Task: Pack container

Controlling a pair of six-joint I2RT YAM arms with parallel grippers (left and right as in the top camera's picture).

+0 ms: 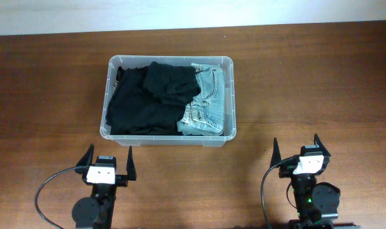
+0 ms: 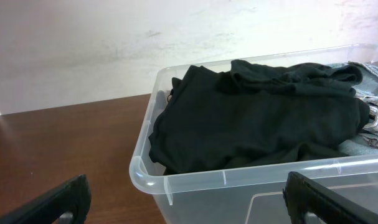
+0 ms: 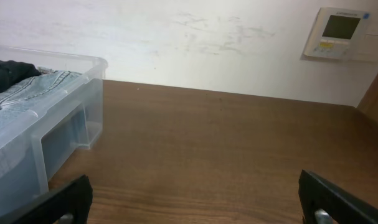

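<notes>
The container (image 1: 227, 62) is a clear plastic bin at the middle of the wooden table. A black garment (image 1: 145, 98) fills its left and centre. Folded blue jeans (image 1: 205, 108) lie along its right side. My left gripper (image 1: 108, 158) is open and empty, in front of the bin's left near corner. My right gripper (image 1: 298, 147) is open and empty, to the front right of the bin. In the left wrist view the bin (image 2: 176, 180) with the black garment (image 2: 257, 118) is close ahead. In the right wrist view the bin (image 3: 83, 112) and jeans (image 3: 33, 87) are at the left.
The brown wooden table (image 1: 307, 76) stretches around the bin. A white wall runs along the table's far edge (image 1: 180, 13). A wall thermostat (image 3: 341, 32) shows in the right wrist view.
</notes>
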